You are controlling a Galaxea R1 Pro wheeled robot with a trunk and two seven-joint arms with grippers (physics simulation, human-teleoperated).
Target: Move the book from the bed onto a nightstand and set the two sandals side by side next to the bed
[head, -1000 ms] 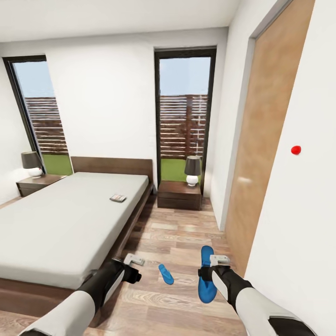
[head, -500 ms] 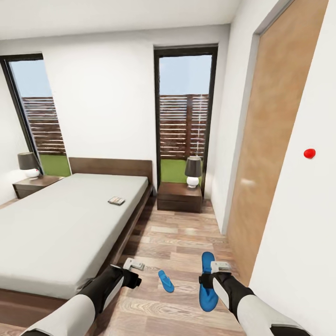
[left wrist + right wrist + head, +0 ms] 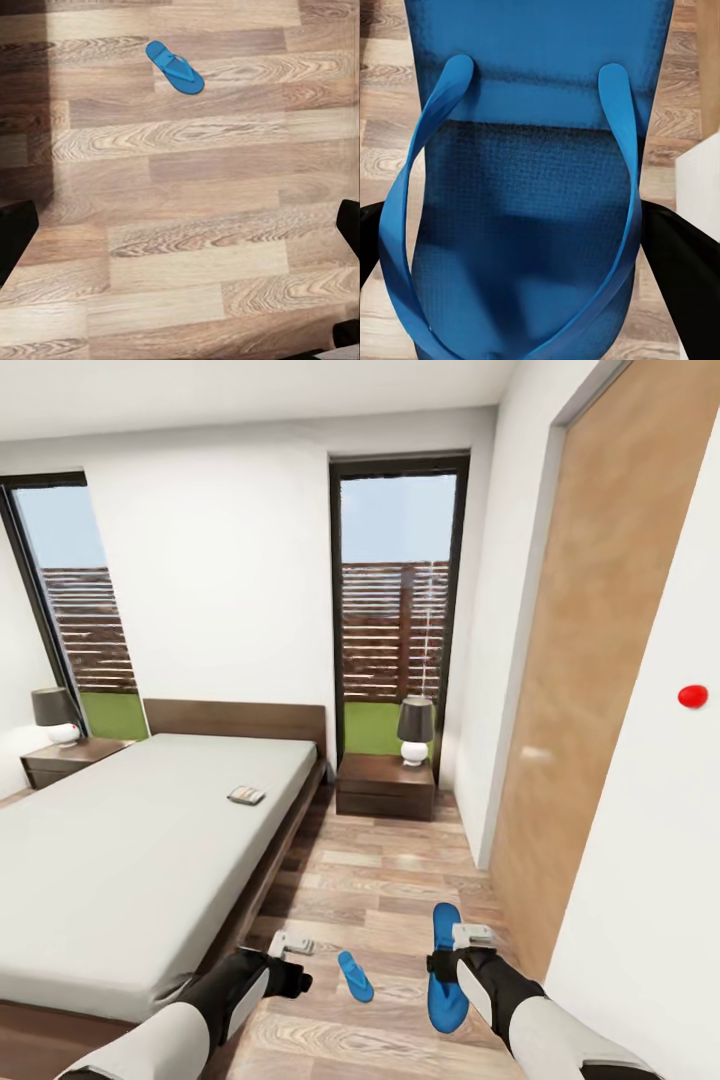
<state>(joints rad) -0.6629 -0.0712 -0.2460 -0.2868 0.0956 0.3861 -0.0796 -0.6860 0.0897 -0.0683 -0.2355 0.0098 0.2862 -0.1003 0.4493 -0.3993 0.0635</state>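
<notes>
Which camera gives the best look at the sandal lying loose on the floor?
The left wrist view: the loose sandal lies whole and unobstructed on the wood floor, strap visible. The head view shows it smaller, between the arms. The right wrist view shows the other sandal.

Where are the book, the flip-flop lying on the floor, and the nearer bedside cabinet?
book (image 3: 246,795): head view, middle of its cover, on the mattress.
flip-flop on the floor (image 3: 175,67): left wrist view, on its sole by the straps.
bedside cabinet (image 3: 386,775): head view, on its top, before the lamp.
</notes>
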